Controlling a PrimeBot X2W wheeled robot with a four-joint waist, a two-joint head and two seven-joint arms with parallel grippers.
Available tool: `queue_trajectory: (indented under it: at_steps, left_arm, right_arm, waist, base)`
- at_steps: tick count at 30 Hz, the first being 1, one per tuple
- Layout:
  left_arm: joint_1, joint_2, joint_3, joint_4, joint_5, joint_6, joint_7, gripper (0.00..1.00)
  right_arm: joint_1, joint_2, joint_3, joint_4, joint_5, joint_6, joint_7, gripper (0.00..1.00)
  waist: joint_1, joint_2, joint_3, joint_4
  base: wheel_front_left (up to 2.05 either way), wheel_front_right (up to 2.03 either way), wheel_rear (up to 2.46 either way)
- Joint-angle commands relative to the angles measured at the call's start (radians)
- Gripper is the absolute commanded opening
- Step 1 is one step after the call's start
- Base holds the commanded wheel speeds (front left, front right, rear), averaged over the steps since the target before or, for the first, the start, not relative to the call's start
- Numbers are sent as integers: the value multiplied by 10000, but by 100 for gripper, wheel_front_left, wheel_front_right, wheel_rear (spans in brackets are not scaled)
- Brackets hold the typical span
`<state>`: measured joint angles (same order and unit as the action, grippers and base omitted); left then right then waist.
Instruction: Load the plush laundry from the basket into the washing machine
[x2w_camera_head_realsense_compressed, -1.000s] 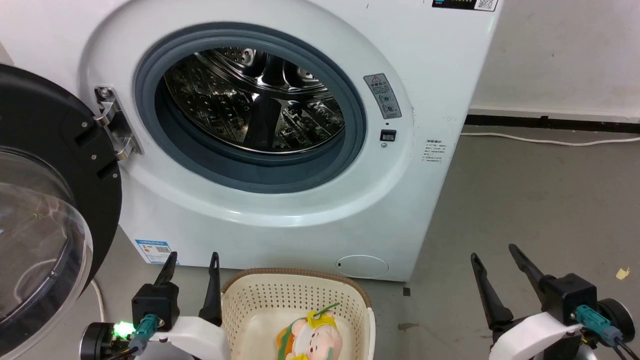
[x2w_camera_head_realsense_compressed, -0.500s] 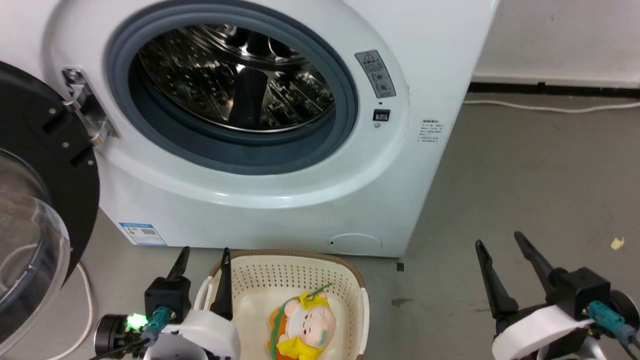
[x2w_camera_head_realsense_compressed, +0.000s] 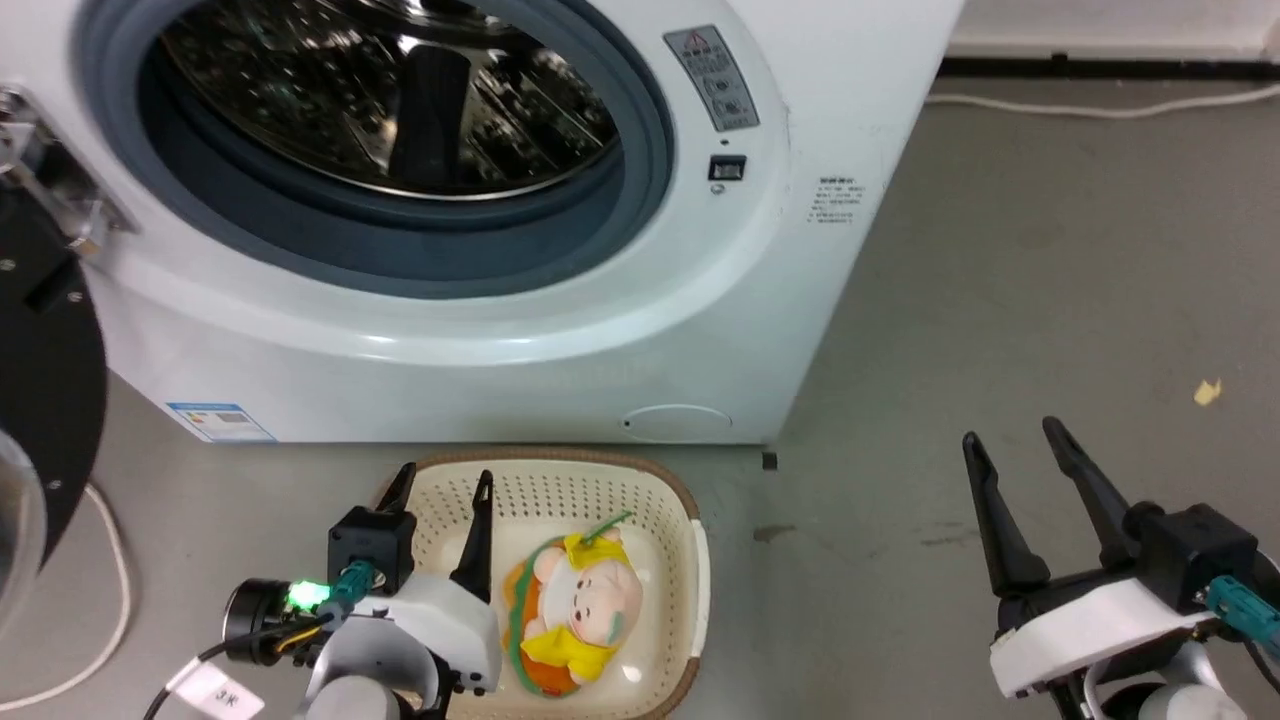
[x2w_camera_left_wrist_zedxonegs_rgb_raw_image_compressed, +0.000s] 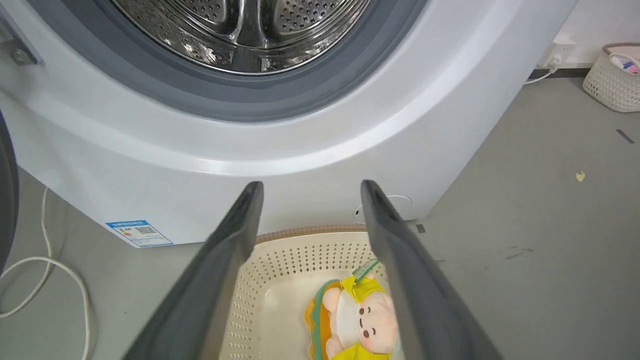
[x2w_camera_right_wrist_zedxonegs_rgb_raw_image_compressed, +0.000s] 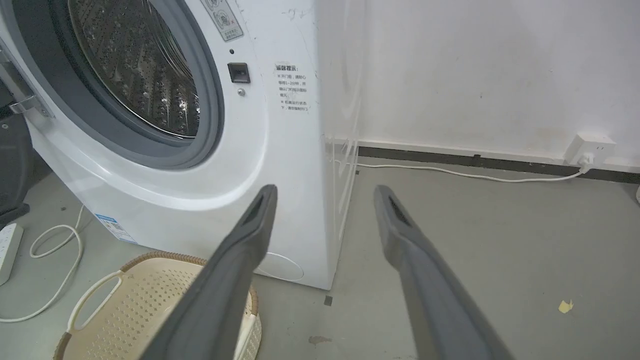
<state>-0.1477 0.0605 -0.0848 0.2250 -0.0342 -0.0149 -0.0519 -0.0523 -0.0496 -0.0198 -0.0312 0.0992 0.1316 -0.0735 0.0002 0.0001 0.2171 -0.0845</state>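
Doll (x2w_camera_head_realsense_compressed: 572, 612) in basket (x2w_camera_head_realsense_compressed: 697, 560), beside left pincer (x2w_camera_head_realsense_compressed: 447, 470)

- The left gripper (x2w_camera_head_realsense_compressed: 446, 473), at the left edge of the basket (x2w_camera_head_realsense_compressed: 700, 570), has two long, dark, tapering fingers set in a black boxy block (x2w_camera_head_realsense_compressed: 372, 540).
- Behind that block sit a glossy white curved shell (x2w_camera_head_realsense_compressed: 445, 625), a teal plug (x2w_camera_head_realsense_compressed: 350, 580) and a glowing green light (x2w_camera_head_realsense_compressed: 305, 595) on a round black housing.
- A black cable (x2w_camera_head_realsense_compressed: 190, 665) leaves the housing, carrying a white tag (x2w_camera_head_realsense_compressed: 215, 690) marked with a "3".
- The right gripper (x2w_camera_head_realsense_compressed: 1009, 432), well to the right of the basket, has matching dark fingers, black block, white shell and teal plug.
- The right wrist view shows its fingers (x2w_camera_right_wrist_zedxonegs_rgb_raw_image_compressed: 235, 270) as matte dark grey, each with a narrow slot near the tip.
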Motion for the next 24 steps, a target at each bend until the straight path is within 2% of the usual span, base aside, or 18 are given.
queue_trajectory:
  at_steps: [1,24]
  left_arm:
    - [-292,121,-72,257,-60,-68,36,100]
    - [-2425,903,-960,3686,-644,-480,1370,100]
  right_arm:
    - [-215,-2,5,-100,112,-3,-117,100]
    - [-899,-3,153,-332,1041,-5,-596,100]
  waist:
    - [-2,-1,279,-205]
    - [-2,-1,2485,-1338]
  base:
    - [0,0,0]
    - [0,0,0]
